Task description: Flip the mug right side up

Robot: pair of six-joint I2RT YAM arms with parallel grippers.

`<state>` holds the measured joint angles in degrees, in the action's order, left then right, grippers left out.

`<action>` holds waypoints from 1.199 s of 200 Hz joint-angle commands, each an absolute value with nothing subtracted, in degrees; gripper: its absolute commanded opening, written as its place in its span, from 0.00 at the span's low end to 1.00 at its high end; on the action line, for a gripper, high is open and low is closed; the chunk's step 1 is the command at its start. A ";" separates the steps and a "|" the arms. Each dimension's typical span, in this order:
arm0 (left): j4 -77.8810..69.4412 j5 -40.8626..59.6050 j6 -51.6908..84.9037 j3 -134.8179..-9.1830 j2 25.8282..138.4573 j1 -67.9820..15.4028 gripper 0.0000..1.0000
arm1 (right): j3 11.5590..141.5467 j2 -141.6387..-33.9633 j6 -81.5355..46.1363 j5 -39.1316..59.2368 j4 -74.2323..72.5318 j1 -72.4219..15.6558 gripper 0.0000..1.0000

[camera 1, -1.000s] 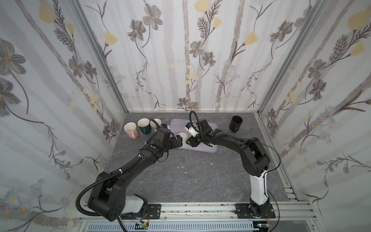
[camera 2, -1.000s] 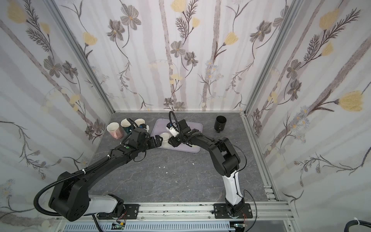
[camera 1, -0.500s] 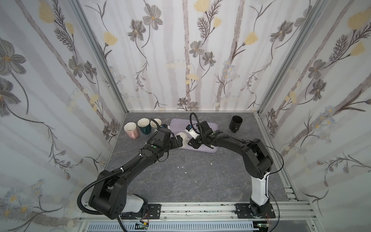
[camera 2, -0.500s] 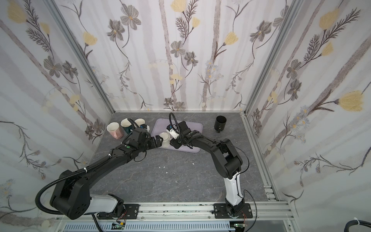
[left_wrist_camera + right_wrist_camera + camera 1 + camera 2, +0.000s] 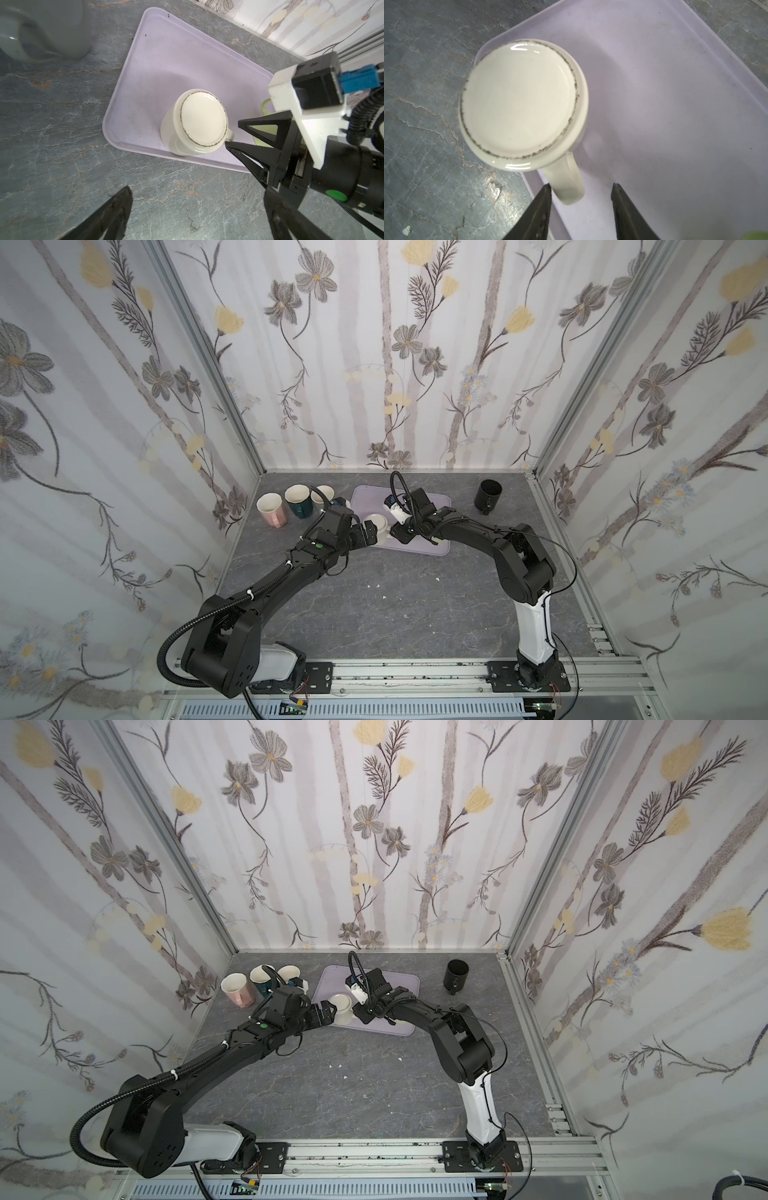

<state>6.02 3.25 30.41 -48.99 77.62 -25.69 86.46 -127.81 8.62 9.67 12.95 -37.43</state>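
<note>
A: What's changed over the last second?
B: The right pincer (image 5: pixel 581 185) has drawn its jaws in somewhat. The cream mug (image 5: pixel 519 104) hasn't shifted.
A: Its grip now?
B: Part open, astride the handle (image 5: pixel 566 180). One finger is at the handle's side, the other stands apart. Not clamped.
A: Left pincer?
B: The left pincer (image 5: pixel 369 534) is spread wide and empty, near the mug's opposite side.
A: Mug's position?
B: Base up, on the nearer left corner of the lilac tray (image 5: pixel 187 52).
A: Surroundings?
B: Grey veined worktop (image 5: pixel 415 614) with a few white flecks (image 5: pixel 384 597). Flowered walls (image 5: pixel 374 364) on three sides.
A: Tally?
B: Five mugs: the overturned one; the pink mug (image 5: pixel 271 508), teal mug (image 5: pixel 299 501) and pale mug (image 5: pixel 325 492) upright in a row at the left; the black mug (image 5: pixel 488 495) far right. One tray. One green item (image 5: pixel 265 106), mostly hidden, unidentified.
</note>
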 commanded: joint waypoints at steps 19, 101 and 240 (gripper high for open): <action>5.18 2.86 31.19 -48.87 77.35 -25.49 1.00 | 88.10 -128.65 9.85 14.04 12.18 -37.75 0.49; 5.80 2.57 31.02 -48.55 76.82 -25.32 1.00 | 91.45 -131.03 11.60 12.56 16.41 -38.82 0.47; 5.54 2.79 31.02 -47.57 76.29 -24.83 1.00 | 94.48 -131.90 7.65 7.64 20.47 -39.26 0.32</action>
